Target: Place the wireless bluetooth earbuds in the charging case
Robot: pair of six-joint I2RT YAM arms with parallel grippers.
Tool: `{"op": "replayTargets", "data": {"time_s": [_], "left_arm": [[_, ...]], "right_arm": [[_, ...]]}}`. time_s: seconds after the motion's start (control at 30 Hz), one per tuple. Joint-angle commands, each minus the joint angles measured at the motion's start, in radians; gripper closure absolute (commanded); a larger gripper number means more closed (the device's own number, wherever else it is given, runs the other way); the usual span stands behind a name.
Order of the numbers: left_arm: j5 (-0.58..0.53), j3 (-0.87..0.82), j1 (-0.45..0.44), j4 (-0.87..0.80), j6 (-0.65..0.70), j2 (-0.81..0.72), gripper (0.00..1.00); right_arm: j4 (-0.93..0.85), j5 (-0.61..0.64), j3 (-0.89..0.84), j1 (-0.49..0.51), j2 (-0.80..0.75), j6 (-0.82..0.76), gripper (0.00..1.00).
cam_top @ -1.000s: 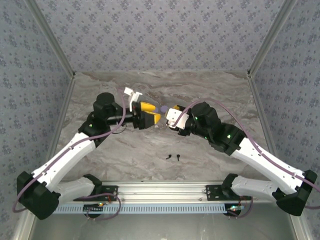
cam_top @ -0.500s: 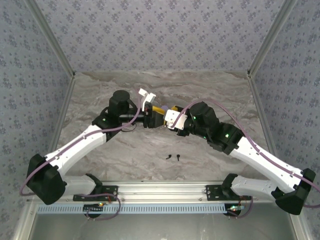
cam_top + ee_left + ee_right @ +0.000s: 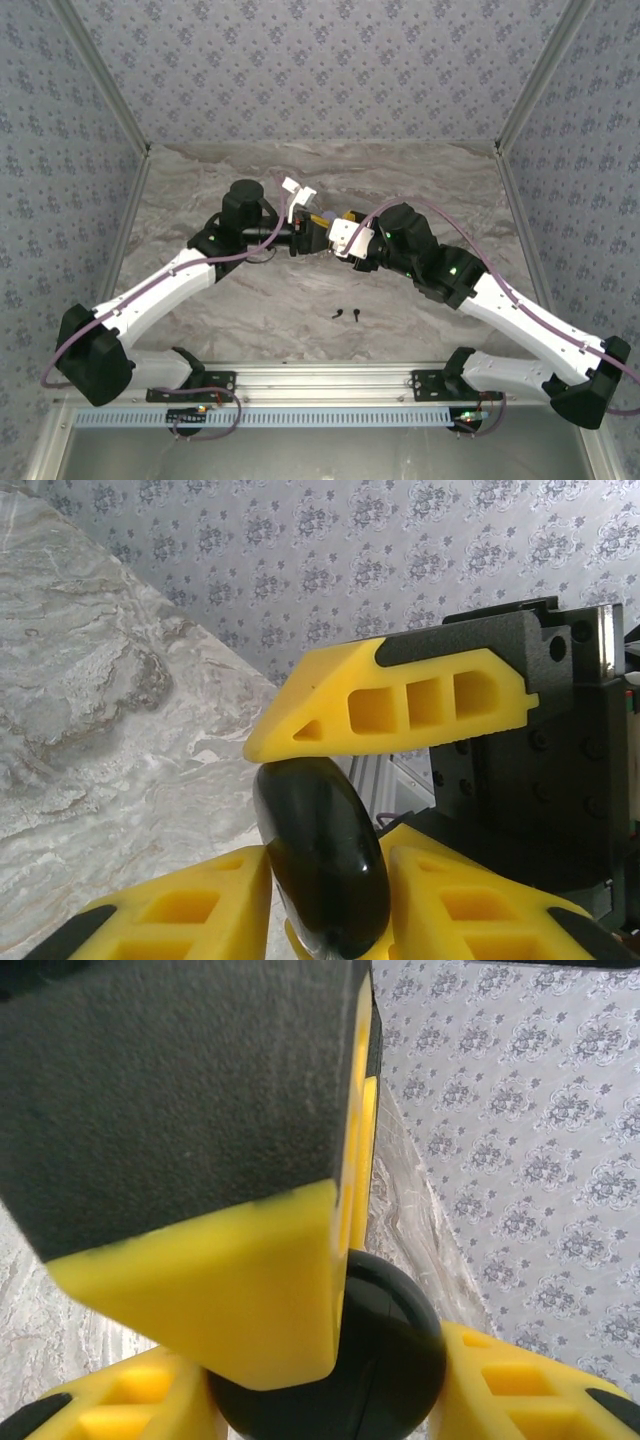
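A black round charging case is held above the middle of the table, where both grippers meet. In the left wrist view it shows edge-on, and my left gripper is shut on it with a yellow finger pressed to each side. My right gripper is also shut on the charging case, gripping it from the opposite side. From above, the left gripper and right gripper sit tip to tip and partly hide the case. Two tiny black earbuds lie on the table nearer the arm bases.
The marble table is bounded by patterned walls at the back and both sides. An aluminium rail with the arm mounts runs along the near edge. The left gripper's finger crosses over the case in the right wrist view.
My left arm has swung right to meet the right gripper, and its jaws have closed from wide open onto the case. The right arm has barely moved.
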Motion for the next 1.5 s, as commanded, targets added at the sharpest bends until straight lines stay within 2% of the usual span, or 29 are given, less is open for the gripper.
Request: {"op": "replayTargets", "data": {"time_s": [0.0, 0.1, 0.23, 0.47, 0.57, 0.7, 0.73, 0.9, 1.03, 1.2, 1.47], "left_arm": [[0.035, 0.041, -0.01, 0.004, 0.02, 0.0, 0.68], [0.038, 0.043, -0.013, -0.002, 0.026, 0.003, 0.72], [0.035, 0.044, -0.015, -0.007, 0.034, 0.006, 0.84], [0.0, 0.037, -0.015, -0.008, 0.054, -0.002, 0.87], [-0.035, 0.02, -0.015, 0.024, 0.066, -0.014, 0.9], [-0.088, -0.037, -0.015, 0.154, 0.079, -0.04, 0.95], [-0.105, -0.057, -0.016, 0.195, 0.085, -0.048, 0.96], [-0.169, -0.131, -0.018, 0.381, 0.124, -0.073, 0.97], [-0.189, -0.183, -0.021, 0.519, 0.139, -0.079, 0.98], [-0.19, -0.219, -0.032, 0.588, 0.155, -0.08, 1.0], [-0.192, -0.213, -0.052, 0.556, 0.19, -0.08, 1.0]], "right_arm": [[0.0, 0.021, 0.041, -0.012, 0.011, 0.006, 0.52], [-0.004, 0.008, 0.048, -0.012, 0.015, 0.011, 0.51], [-0.015, 0.003, 0.054, -0.013, 0.02, 0.016, 0.49], [-0.054, -0.026, 0.061, -0.04, -0.003, 0.06, 0.31], [-0.067, -0.09, 0.048, -0.079, -0.042, 0.102, 0.19], [-0.047, -0.272, -0.004, -0.166, -0.123, 0.187, 0.02], [-0.023, -0.337, -0.025, -0.2, -0.15, 0.229, 0.0], [0.197, -0.648, -0.141, -0.385, -0.237, 0.502, 0.0], [0.347, -0.749, -0.183, -0.466, -0.218, 0.718, 0.0], [0.393, -0.753, -0.177, -0.469, -0.157, 0.792, 0.0], [0.402, -0.722, -0.154, -0.464, -0.076, 0.803, 0.0]]}}
